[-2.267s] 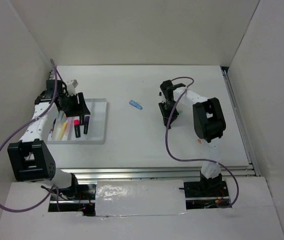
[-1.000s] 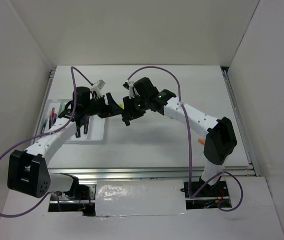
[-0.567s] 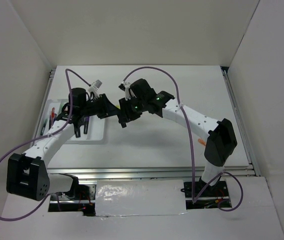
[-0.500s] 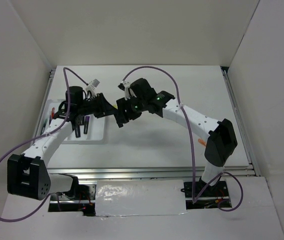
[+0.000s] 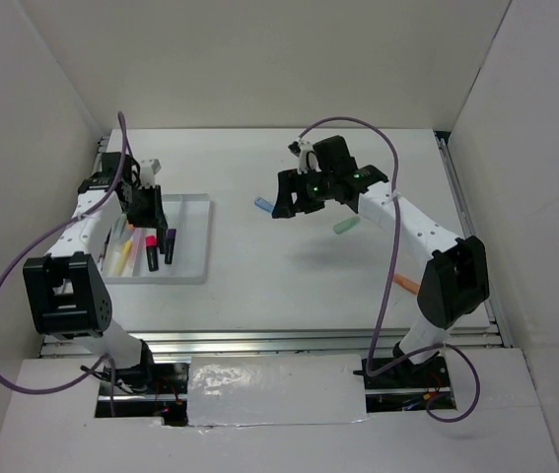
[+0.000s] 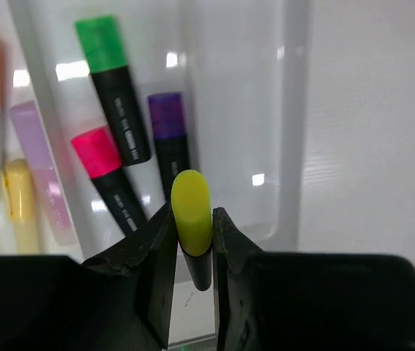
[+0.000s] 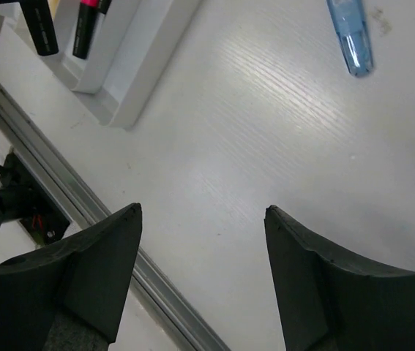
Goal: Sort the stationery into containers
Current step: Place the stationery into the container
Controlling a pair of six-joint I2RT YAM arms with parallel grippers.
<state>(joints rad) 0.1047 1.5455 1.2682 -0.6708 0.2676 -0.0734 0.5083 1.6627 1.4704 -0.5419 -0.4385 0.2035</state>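
Observation:
My left gripper (image 6: 191, 212) is shut on a yellow-capped black highlighter (image 6: 192, 208) and holds it above the white tray (image 6: 291, 110). Below it in the tray lie a green-capped marker (image 6: 112, 88), a pink-capped one (image 6: 108, 175), a purple-capped one (image 6: 169, 139), and lilac, yellow and orange pens at the left. In the top view the left gripper (image 5: 146, 207) is over the tray (image 5: 192, 246). My right gripper (image 5: 284, 202) is open and empty beside a blue pen (image 5: 264, 205). The right wrist view shows that gripper (image 7: 203, 212) above bare table, with the blue pen (image 7: 351, 33) ahead.
A mint pen (image 5: 346, 226) lies under the right forearm and an orange pen (image 5: 407, 284) near the right arm's base. White walls close in the table on three sides. The tray's corner (image 7: 148, 58) shows at the right wrist view's upper left.
The two grippers, close together over the table's middle a second ago, have parted. The left arm swung back over the tray with the yellow highlighter. The right arm moved back right.

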